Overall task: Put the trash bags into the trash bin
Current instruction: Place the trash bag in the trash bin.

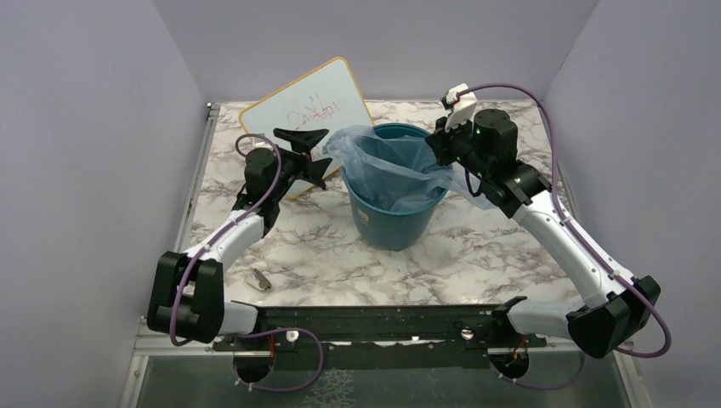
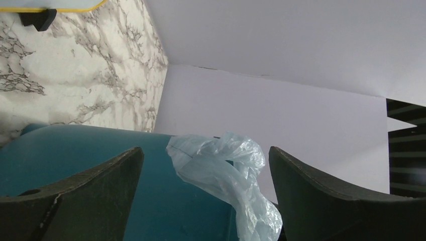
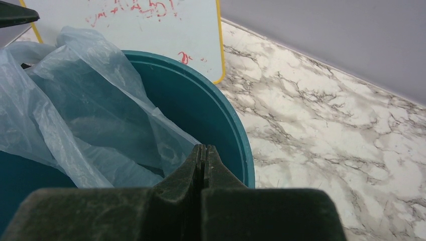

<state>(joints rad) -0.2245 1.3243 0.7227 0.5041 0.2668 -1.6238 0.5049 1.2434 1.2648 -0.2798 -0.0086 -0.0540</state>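
Thin translucent pale-blue plastic film bag (image 1: 393,170) is mostly inside the round teal-blue plastic bin (image 1: 395,228), which stands mid-way across the marble-pattern counter (image 1: 485,255). Film spills over the rim at back-left and right. Right claw (image 3: 203,150) is clenched at the right rim, and film runs straight into its tips, so it looks pinched. Left claw (image 2: 206,153) is released, fingers wide, just off the left rim, with a crumpled wad of film between them, untouched. Yellow-edged whiteboard (image 1: 298,106) is behind the bin.
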